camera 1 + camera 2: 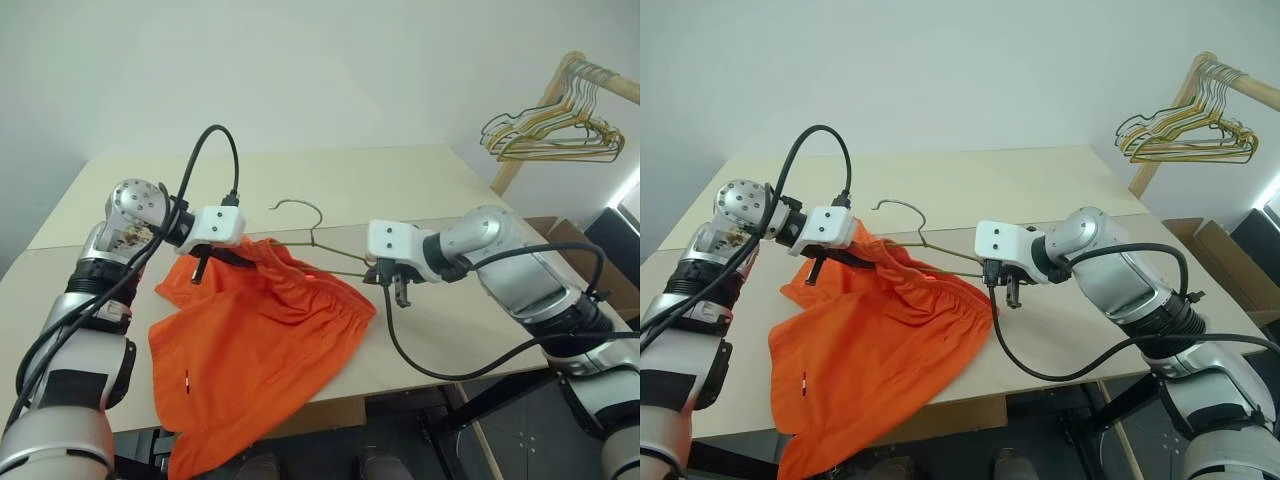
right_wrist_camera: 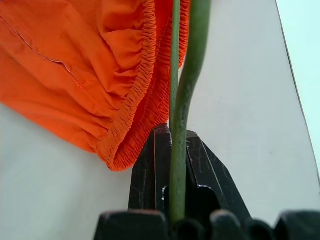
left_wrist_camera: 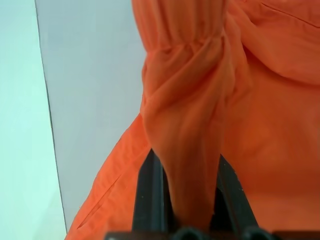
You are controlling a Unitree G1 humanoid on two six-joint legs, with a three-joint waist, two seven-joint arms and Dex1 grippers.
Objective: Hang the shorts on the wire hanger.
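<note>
left gripper (image 3: 192, 200) jaws clenched on a fold of the shorts (image 1: 260, 340), lifting it off the surface (image 1: 430, 190). right gripper (image 2: 172, 170) jaws pinch the wire hanger (image 1: 315, 235), threaded into the waistband.

A pair of bright orange soft fabric shorts (image 1: 250, 340) lies on the pale flat wooden table (image 1: 400, 185), its lower part draping over the near edge. The thin grey-olive bare metal wire hanger (image 1: 305, 225) sits behind and partly inside the waistband, its hook pointing toward the far side; the left black two-fingered gripper (image 3: 187, 200) pinches a fold of the fabric at the left, and the right black two-fingered gripper (image 2: 172, 175) clamps the hanger's wire at the right corner, just beside the waistband. Beyond the table's far right corner, a bunch of yellowish and dark wire hangers (image 1: 555, 130) hangs on a wooden rail (image 1: 600, 75), apparently well apart from the table.
</note>
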